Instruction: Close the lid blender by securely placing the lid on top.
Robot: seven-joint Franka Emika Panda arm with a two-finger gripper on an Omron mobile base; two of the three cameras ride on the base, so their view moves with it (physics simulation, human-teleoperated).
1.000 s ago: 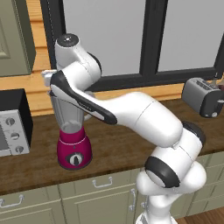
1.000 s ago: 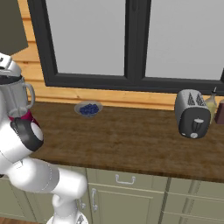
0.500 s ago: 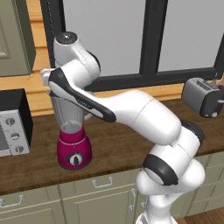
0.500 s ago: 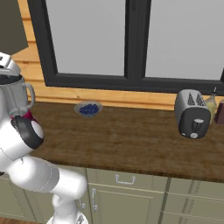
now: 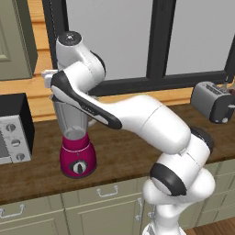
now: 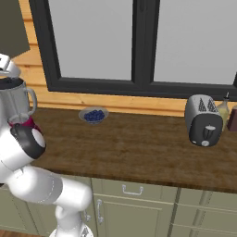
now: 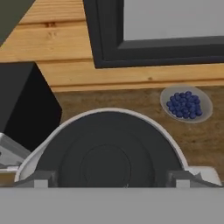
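- The blender (image 5: 73, 137) stands on the wooden counter (image 6: 139, 148) at its left end, magenta base down, between the toaster oven (image 5: 13, 128) and the robot's forearm.
- The lid (image 7: 107, 164) lies black and round inside the pale rim of the jar, seen from straight above in the hand view; it looks centred, with the rim showing evenly around its upper arc.
- Over the last second the arm has barely shifted: the wrist stays parked directly over the jar top, and the blender has not moved on the counter.
- My reading is that the lid is already seated or within a hair of it, so what remains is to move the arm away.
- The gripper (image 7: 107, 186) sits above the lid, one grey finger tip over each side of the cap; it is open, not clamped on the lid.
- The bowl of blueberries (image 7: 186, 104) rests on the counter beyond the jar, well apart from it, and the toaster (image 6: 203, 121) stands far to the right.
- No brand, label or readable writing appears; the dial on the blender base is blank at this size.
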